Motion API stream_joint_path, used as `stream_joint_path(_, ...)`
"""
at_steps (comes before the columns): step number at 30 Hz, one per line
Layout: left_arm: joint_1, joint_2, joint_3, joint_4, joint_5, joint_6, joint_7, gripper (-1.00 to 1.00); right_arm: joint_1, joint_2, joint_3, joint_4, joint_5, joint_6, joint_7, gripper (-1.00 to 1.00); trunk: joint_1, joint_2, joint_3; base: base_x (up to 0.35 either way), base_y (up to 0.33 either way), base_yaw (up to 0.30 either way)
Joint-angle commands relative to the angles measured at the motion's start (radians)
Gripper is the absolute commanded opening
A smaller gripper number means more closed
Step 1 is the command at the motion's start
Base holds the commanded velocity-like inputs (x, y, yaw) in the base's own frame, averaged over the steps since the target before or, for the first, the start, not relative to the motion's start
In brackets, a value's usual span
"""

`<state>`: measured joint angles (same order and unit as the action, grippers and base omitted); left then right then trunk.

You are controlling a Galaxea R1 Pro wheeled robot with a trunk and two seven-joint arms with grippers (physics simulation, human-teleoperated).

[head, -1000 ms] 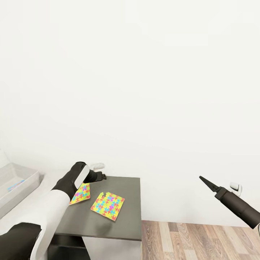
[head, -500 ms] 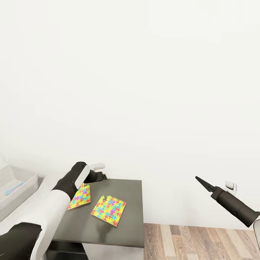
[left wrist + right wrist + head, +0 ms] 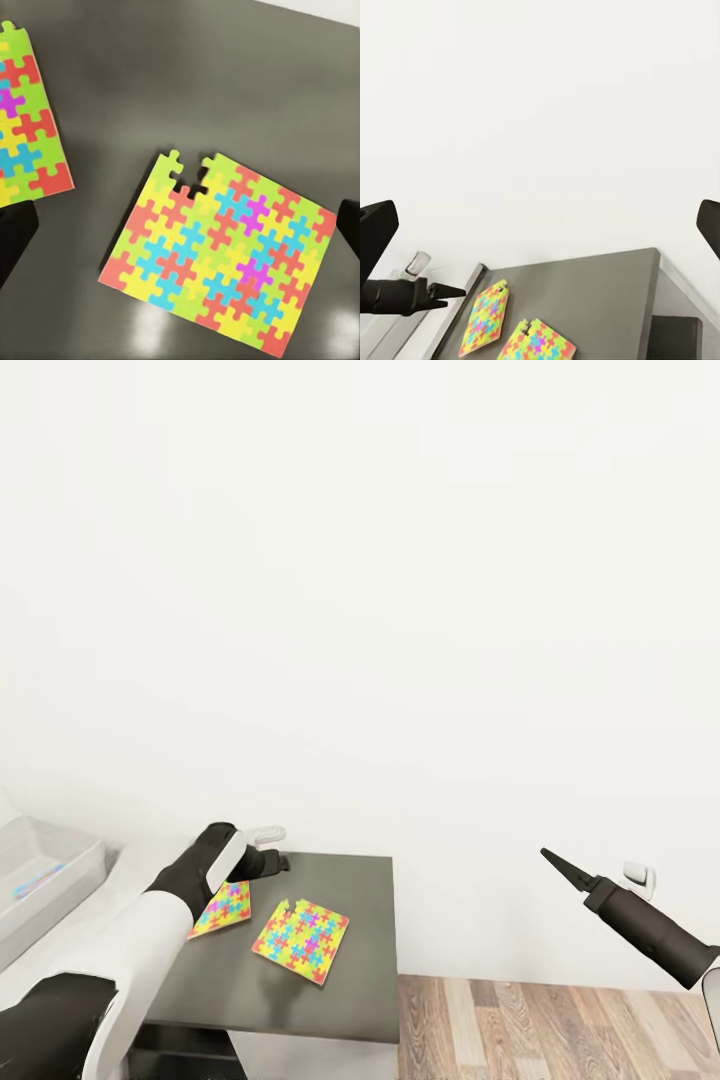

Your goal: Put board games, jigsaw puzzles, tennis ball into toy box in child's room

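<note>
Two jigsaw puzzles lie flat on a dark grey table (image 3: pixel 340 980): one (image 3: pixel 301 938) in the middle, the other (image 3: pixel 224 907) partly under my left forearm. My left gripper (image 3: pixel 274 863) hovers over the table's back left part. In the left wrist view this gripper (image 3: pixel 180 225) is open, its dark fingertips (image 3: pixel 15 236) standing wide on either side of the middle puzzle (image 3: pixel 221 255). My right gripper (image 3: pixel 560 865) hangs in the air to the right of the table, open and empty (image 3: pixel 540 225). The pale grey toy box (image 3: pixel 60 865) sits at the far left with something colourful inside.
A plain white wall rises straight behind the table. Wood plank floor (image 3: pixel 560 1030) lies to the table's right, below my right arm. The toy box rests on a white surface (image 3: pixel 60 950) left of the dark table.
The head view shifted slightly at first. My left gripper has sunk a little toward the table's back left. The puzzles and my right arm have stayed in place.
</note>
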<state>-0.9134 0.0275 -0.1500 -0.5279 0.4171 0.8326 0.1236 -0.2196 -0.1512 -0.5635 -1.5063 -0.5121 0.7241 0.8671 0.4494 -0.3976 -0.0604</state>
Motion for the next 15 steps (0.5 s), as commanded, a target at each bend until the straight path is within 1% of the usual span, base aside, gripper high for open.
stream_joint_path(1,-0.001,0.001,-0.008,-0.001,0.011,0.002,0.009,1.0,-0.001,0.0,-0.001,0.0,-0.003,0.006,0.001,1.0,0.001,-0.002,-0.004,0.0,0.0,0.0)
stream_joint_path(11,-0.001,-0.001,-0.007,0.002,0.01,0.0,0.0,1.0,-0.001,0.001,0.011,0.0,-0.003,0.006,0.001,1.0,0.001,-0.002,-0.02,0.0,0.0,0.0)
stream_joint_path(13,-0.005,0.001,-0.007,0.002,0.011,0.0,-0.022,1.0,-0.001,0.001,0.011,0.0,-0.003,0.006,0.001,1.0,0.001,-0.002,-0.023,0.0,0.0,0.0)
stream_joint_path(15,-0.016,0.003,-0.008,0.002,0.01,0.0,-0.09,1.0,-0.001,0.001,0.011,0.0,-0.003,0.006,0.001,1.0,0.001,-0.002,-0.027,0.0,0.0,0.0)
